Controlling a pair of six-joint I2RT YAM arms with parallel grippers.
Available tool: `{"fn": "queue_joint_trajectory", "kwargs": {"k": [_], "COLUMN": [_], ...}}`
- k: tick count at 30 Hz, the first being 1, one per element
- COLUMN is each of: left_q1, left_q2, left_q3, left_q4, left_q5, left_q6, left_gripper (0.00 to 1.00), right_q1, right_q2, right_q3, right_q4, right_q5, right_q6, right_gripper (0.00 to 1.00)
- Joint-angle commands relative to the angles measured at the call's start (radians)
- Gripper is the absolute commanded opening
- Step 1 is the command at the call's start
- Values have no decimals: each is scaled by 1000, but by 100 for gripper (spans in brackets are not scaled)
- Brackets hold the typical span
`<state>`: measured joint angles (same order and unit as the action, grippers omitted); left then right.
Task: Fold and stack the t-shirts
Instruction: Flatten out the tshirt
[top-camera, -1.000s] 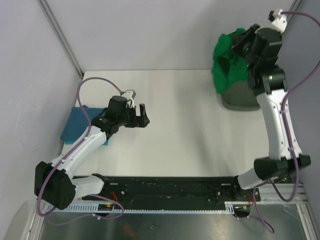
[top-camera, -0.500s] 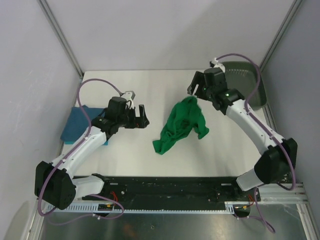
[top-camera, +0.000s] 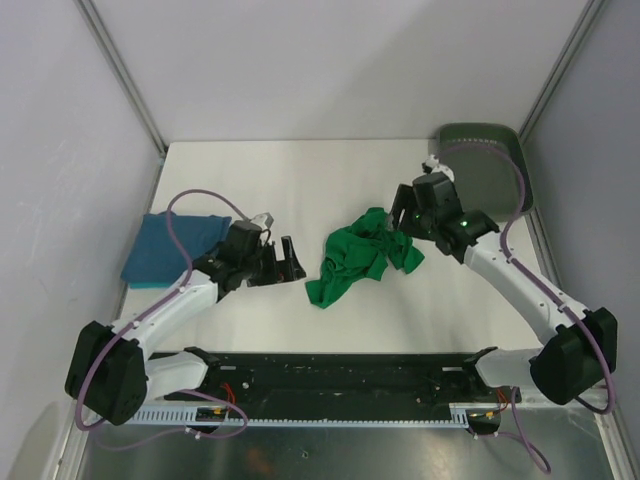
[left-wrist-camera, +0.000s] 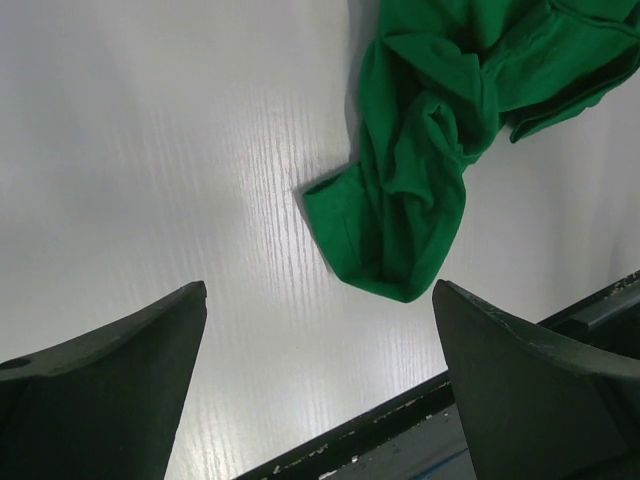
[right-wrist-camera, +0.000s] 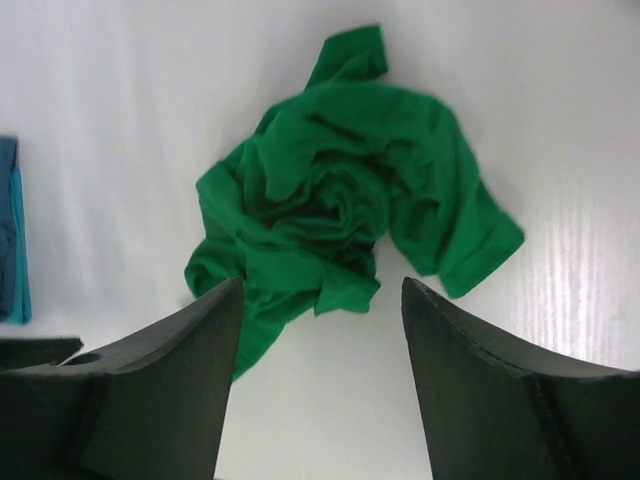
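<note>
The emerald green t-shirt (top-camera: 358, 260) lies crumpled in a heap on the white table (top-camera: 300, 180) at its middle. It also fills the upper right of the left wrist view as green t-shirt (left-wrist-camera: 420, 180) and the centre of the right wrist view as green t-shirt (right-wrist-camera: 340, 210). My right gripper (top-camera: 400, 222) hovers at its right edge, right gripper (right-wrist-camera: 322, 290) open, nothing between the fingers. My left gripper (top-camera: 292, 262) stands just left of the heap, left gripper (left-wrist-camera: 320, 300) wide open and empty. The teal blue t-shirt (top-camera: 175, 250) lies folded flat at the left edge, and shows as teal t-shirt (right-wrist-camera: 8, 235).
A dark grey-green tray (top-camera: 490, 170) sits at the back right corner, behind my right arm. A black rail (top-camera: 340, 370) runs along the table's near edge. Pale walls close in on the left, back and right.
My right arm carried the green t-shirt from above the tray to the table's middle and let go of it. My left gripper shifted slightly right and nearer.
</note>
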<state>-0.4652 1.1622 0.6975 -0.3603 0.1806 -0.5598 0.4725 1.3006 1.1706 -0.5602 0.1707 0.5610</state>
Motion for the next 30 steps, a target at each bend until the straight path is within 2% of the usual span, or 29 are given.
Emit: {"fn": "queue_joint_trajectory", "kwargs": {"k": [1,7,17,21,24,28,30], "left_q1": [-9,-9,-9,-9,-10,-26,-50], "left_q2": [-24,-35,-37,-31,-22,24,53], "left_q3": [-23,-39,-59,-62,-64,-61,-58], "left_q4": [70,72,80,83,88,91,97], "left_q5": [15,18,32,45,55,57,48], "left_q6": [-74,-76,-72,-69,-67,-75,-86], "left_gripper": [99,100,99,99,99,94,90], "right_q1": [90,151,155,154,152,141,134], "right_q2": [0,88,247,278,278,256,223], "right_q3": [-57,-101,-112,-112,-113,-113,-113], "right_q4": [47,84,162,175,171,165,149], "right_q5": [2,-11,9,26,45,36,40], "right_q6": [33,18,-33,-34,-36,-39,-39], "right_gripper": [66,58,55,49,39,10,3]}}
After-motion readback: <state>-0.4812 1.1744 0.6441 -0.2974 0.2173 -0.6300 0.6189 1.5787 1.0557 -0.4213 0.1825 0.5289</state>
